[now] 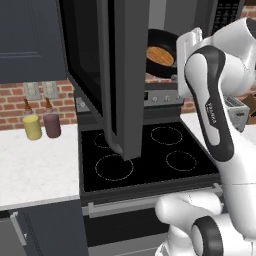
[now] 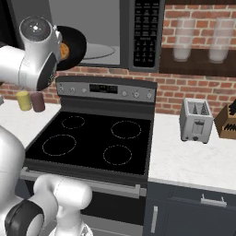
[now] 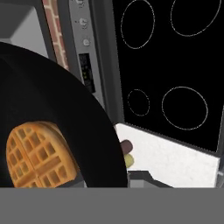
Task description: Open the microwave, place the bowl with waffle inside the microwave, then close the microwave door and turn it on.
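The microwave (image 2: 144, 34) hangs above the stove with its grey cavity showing. The microwave door (image 1: 122, 75) is swung wide open, edge-on over the cooktop's left side. The black bowl (image 1: 159, 46) is in the air at the cavity's mouth, tilted, with the golden waffle (image 1: 160, 56) in it. From the right the bowl (image 2: 76, 44) and waffle (image 2: 64, 50) sit just beyond my wrist. In the hand view the bowl (image 3: 48, 109) spreads across the left, the waffle (image 3: 37, 155) low in it. My gripper is shut on the bowl's rim; its fingertips show at the rim in the hand view.
The black cooktop (image 2: 92, 138) lies below the bowl. A silver toaster (image 2: 196, 120) and a knife block (image 2: 228, 120) stand on the right counter. Yellow (image 1: 32, 126) and maroon (image 1: 51, 125) containers sit on the left counter. Two glasses (image 2: 183, 39) are on a shelf.
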